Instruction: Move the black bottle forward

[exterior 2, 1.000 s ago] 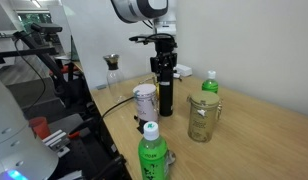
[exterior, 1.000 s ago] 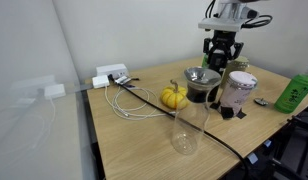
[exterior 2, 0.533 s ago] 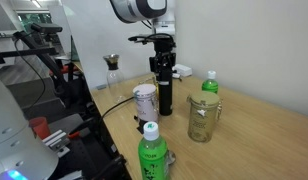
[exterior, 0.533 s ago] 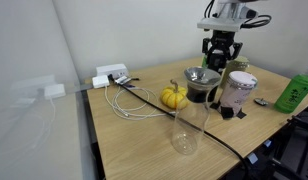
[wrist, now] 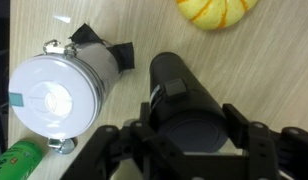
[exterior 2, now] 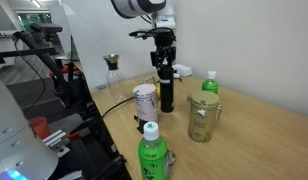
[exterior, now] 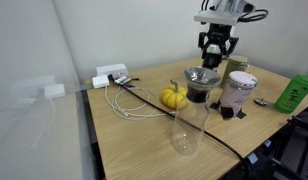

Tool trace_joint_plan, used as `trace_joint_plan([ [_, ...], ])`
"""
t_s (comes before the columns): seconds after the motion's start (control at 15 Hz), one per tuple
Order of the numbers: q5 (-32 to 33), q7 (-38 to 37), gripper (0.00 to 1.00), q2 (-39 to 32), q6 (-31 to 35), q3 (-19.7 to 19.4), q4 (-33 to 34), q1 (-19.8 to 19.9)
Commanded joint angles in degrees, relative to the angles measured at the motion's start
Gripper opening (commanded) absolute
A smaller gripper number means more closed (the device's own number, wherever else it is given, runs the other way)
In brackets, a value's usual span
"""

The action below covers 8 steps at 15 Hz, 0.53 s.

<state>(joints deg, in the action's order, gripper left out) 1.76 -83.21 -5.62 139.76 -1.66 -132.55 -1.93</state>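
The black bottle [exterior 2: 166,95] stands up straight on the table [exterior 2: 264,140], just beside the cup with the white lid [exterior 2: 144,100] and near the glass mug [exterior 2: 201,118]. The gripper [exterior 2: 165,70] hangs right over the top of it. In the wrist view the two fingers [wrist: 122,140] are spread wide, one on each side of the bottle's round top. They are squeezing it, so it is held now. The bottle is tall and thin, so I think it could fall over easily. If the fingers set it down at a slant, it may tip over. If they open with one finger still touching, that finger will push the bottle and it may tip. If they hold only the very top, the bottle might swing or slip out when it is moved. The white-lidded cup is so close that the bottle or a finger could bump it as they move. The little yellow pumpkin [wrist: 216,12] and the dark glass pot [exterior: 202,85] are also near, so a wide or fast move could hit them. Pushing the bottle along the table without lifting it could make it catch and topple.
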Motion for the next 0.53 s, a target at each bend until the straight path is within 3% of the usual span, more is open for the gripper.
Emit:
trace_joint_plan([
  [0.0,-0.21,1.15,0.48,0.58,0.01,-0.04,-0.65,0.26],
  [0.07,-0.18,1.03,0.63,0.49,-0.12,-0.09,-0.83,0.29],
  [0.13,-0.03,0.75,0.92,0.37,0.04,-0.18,-1.12,0.31],
  [0.33,0.36,-0.54,1.0,-0.12,0.95,-0.47,-1.81,0.28],
  [0.47,1.21,-1.79,1.0,-0.66,1.54,-0.81,-2.12,0.18],
])
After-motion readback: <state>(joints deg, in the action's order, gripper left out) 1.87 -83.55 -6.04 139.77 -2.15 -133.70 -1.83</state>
